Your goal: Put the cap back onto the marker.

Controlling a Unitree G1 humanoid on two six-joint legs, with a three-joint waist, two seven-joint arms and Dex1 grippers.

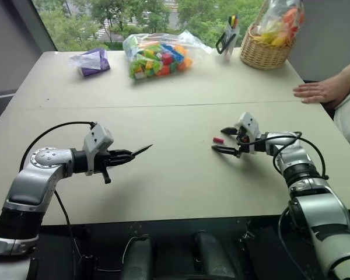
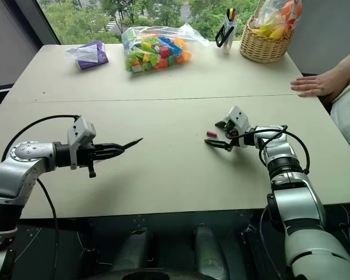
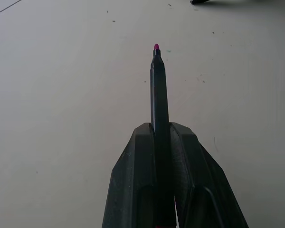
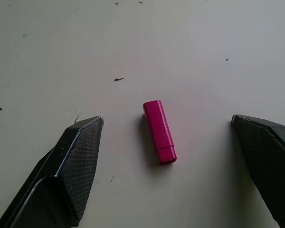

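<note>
Our right gripper [image 1: 226, 140] hangs just over the table with its two black fingers [image 4: 76, 161] spread wide, holding nothing; in the right wrist view the small pink-red plastic tube-shaped cap [image 4: 159, 131] lies flat on the tabletop between those fingers, touching neither, and in the head view it sits just beyond the fingertips, at about nine o'clock from them. Our left gripper [image 1: 121, 156] is clamped tight on the slim black pen-like marker [image 1: 142, 150], whose bare pointed tip, pink at its very end in the left wrist view, sticks out past the fingertips toward two o'clock, clear of the surface; marker and cap are well apart, the cap at roughly three o'clock from the tip. Both arms work over a wide, pale beige table [image 1: 181, 87] with a seam running across it. Along the far edge stand a clear bag of bright plastic building blocks [image 1: 159, 55] at twelve o'clock, a purple packet [image 1: 92, 61] at eleven, a holder of pens and scissors [image 1: 228, 35] and a woven wicker basket [image 1: 268, 51] at one. A person's hand [image 1: 319, 90] rests on the table's right edge. Beyond the table, a window shows green trees.
</note>
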